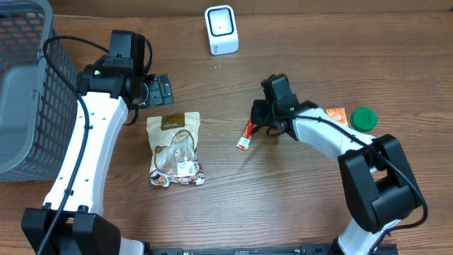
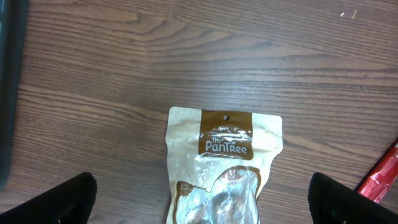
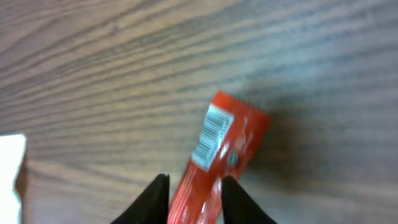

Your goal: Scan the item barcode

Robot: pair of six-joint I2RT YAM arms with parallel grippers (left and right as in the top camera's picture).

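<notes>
Barcode side up, the glossy red snack wrapper point(image 3: 239, 140) lies flat on your wood-grain desk point(image 3: 93, 56), its white barcode label point(image 3: 211, 134) facing the right wrist camera; no other print on it is legible. Your right end effector point(image 3: 196, 180) straddles the wrapper's lower end, one black finger point(image 3: 155, 202) at each side, but you cannot tell from these views whether it is clenched on the wrapper or merely flanking it. From overhead the wrapper sits near the desk's middle, well apart from the white box-shaped scanner point(image 1: 221, 29) at the far edge. Your left end effector point(image 1: 163, 90) is spread wide and holds nothing, hovering just beyond the top of a tan paper pouch with a clear window point(image 2: 224, 168), whose brown label point(image 2: 225, 134) reads "The PanTree". A small orange packet point(image 1: 336, 113) and a green round cap point(image 1: 364, 119) lie beside your right arm; a grey mesh basket point(image 1: 28, 85) stands at the left.
</notes>
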